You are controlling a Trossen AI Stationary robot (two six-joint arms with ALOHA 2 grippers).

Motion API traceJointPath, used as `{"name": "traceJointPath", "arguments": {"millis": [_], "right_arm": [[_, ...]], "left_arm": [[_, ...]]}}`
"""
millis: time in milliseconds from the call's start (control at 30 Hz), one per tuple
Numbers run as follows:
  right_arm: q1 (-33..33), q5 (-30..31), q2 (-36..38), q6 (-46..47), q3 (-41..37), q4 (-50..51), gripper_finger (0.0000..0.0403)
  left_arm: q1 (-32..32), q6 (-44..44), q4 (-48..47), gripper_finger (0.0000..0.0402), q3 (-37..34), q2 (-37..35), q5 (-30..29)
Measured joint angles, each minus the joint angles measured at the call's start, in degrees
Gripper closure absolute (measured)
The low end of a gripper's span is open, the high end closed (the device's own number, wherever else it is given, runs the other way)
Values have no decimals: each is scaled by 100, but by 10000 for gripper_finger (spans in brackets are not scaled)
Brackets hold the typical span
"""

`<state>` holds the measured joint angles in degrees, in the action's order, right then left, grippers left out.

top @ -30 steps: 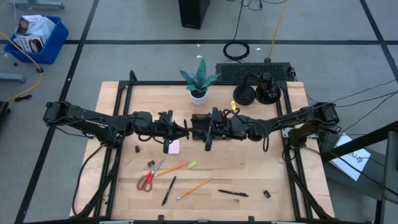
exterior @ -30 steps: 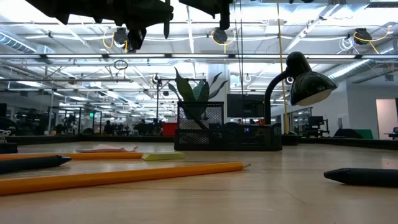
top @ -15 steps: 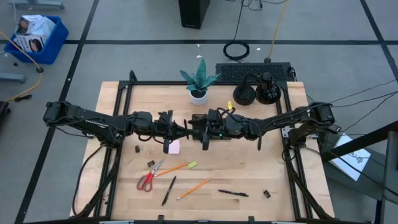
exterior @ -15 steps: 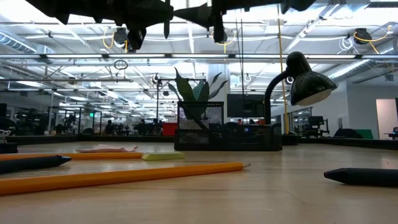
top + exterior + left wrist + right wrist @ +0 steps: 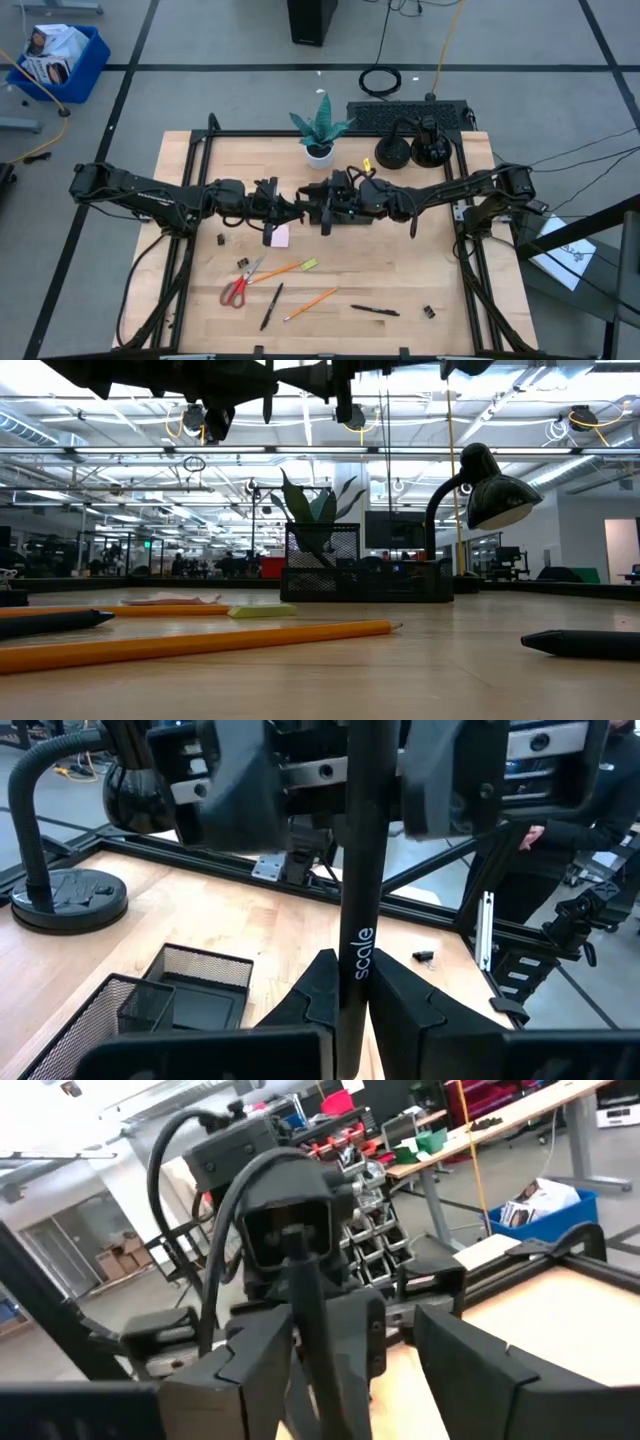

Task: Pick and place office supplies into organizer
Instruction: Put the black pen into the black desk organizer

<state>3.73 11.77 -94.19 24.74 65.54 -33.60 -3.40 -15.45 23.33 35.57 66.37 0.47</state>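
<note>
My left gripper (image 5: pixel 350 992) (image 5: pixel 297 208) is shut on a black pen (image 5: pixel 355 900) printed "scale", high over the table's middle. My right gripper (image 5: pixel 365 1370) (image 5: pixel 322 208) faces it from the right and is open. Its fingers (image 5: pixel 262 1365) stand on either side of the pen's free end (image 5: pixel 305 1315); I cannot tell whether they touch it. The black mesh organizer (image 5: pixel 150 992) (image 5: pixel 330 565) rests on the table just below both grippers. The red-handled scissors (image 5: pixel 240 285), pink sticky pad (image 5: pixel 280 236), pencils (image 5: pixel 310 303), yellow-green eraser-like block and other pens (image 5: pixel 375 310) lie on the near half. My left gripper pinches the black pen's shaft just below the "scale" print (image 5: pixel 352 982) between its two fingers. It comes in level from the table's left. The pen runs on straight ahead of the fingers toward the right gripper, lifted clear above the organizer.
A potted plant (image 5: pixel 320 130), a desk lamp and a keyboard (image 5: pixel 405 115) sit along the far edge. Small binder clips (image 5: pixel 221 239) (image 5: pixel 428 312) lie scattered. In the low view a pencil (image 5: pixel 200 643) and a pen (image 5: pixel 585 643) lie close by.
My right gripper has moved toward the table's left, closing in on the left gripper until its open fingers flank the pen. The left gripper and the pen have stayed put.
</note>
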Motion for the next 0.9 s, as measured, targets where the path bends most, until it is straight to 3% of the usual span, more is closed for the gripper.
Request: {"name": "traceJointPath", "arguments": {"millis": [233,500,900], "right_arm": [[-67,-40,0,3,0,-62,264],[-145,-446,0,-100,-2,-132,380],[-233,-83,2,-254,-2,-182,382]], "left_arm": [[9,-14,-58,373,0,0,-20],[8,-35,-99,371,0,-2,-69],[214,-181,-186,321,0,0,-352]]}}
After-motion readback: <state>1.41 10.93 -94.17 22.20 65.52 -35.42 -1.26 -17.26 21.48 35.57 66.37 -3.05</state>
